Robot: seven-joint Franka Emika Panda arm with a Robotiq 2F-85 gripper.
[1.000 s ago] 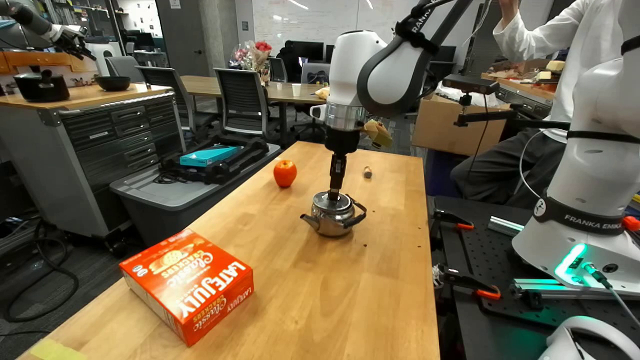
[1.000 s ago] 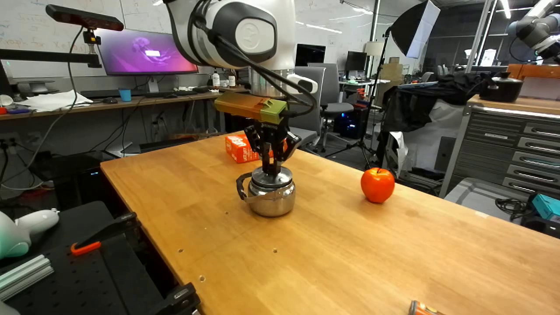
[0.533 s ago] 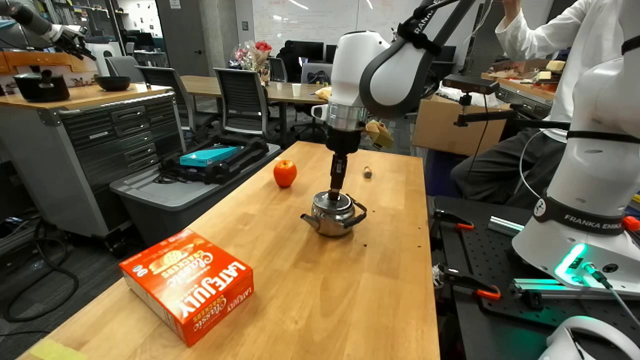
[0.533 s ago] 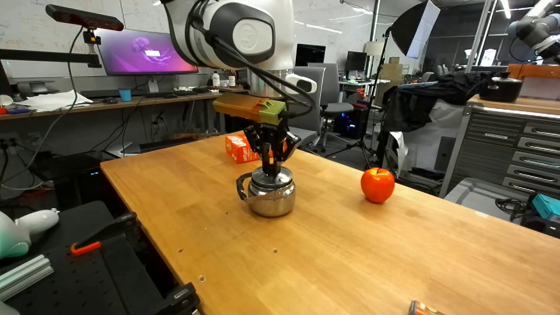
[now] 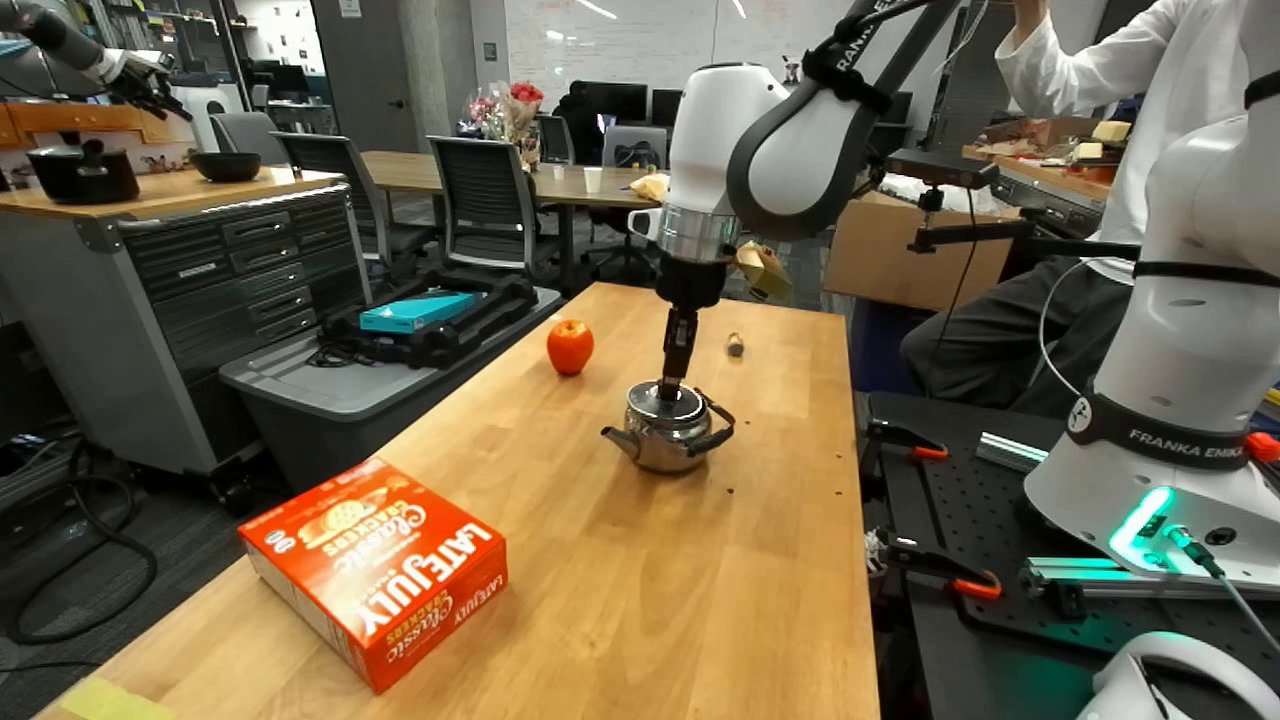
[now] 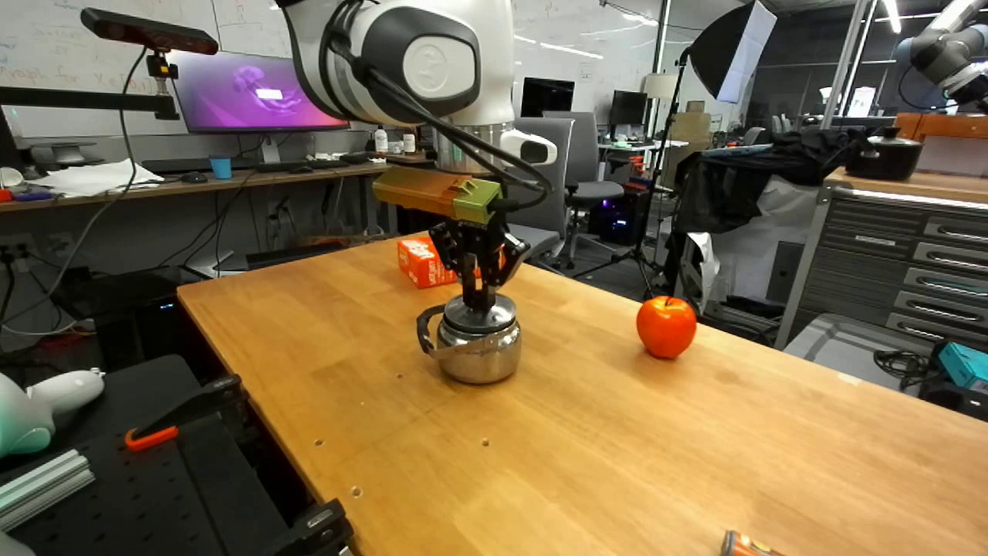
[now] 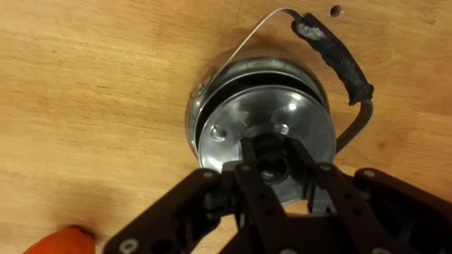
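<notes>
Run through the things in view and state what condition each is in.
Black two-fingered claw, shut on the black lid knob.
Round metal lid, unseated, dark gap along one edge; raised or shifted, unclear.
Silver metal kettle, upright on the light wooden table.
Black-gripped metal handle, tilted down to one side.
Round red apple, upright.
Red cardboard cracker box, lying flat.
Small orange cylinder, on its side.
Wide black monitor, lit purple.

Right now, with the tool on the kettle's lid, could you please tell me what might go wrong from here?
The lid may sit raised or off-centre over the kettle, with a dark gap showing in the wrist view, so it could seat badly if released. The tool seems to grip only the lid's dark knob, so the lid might tilt or slip.
</notes>
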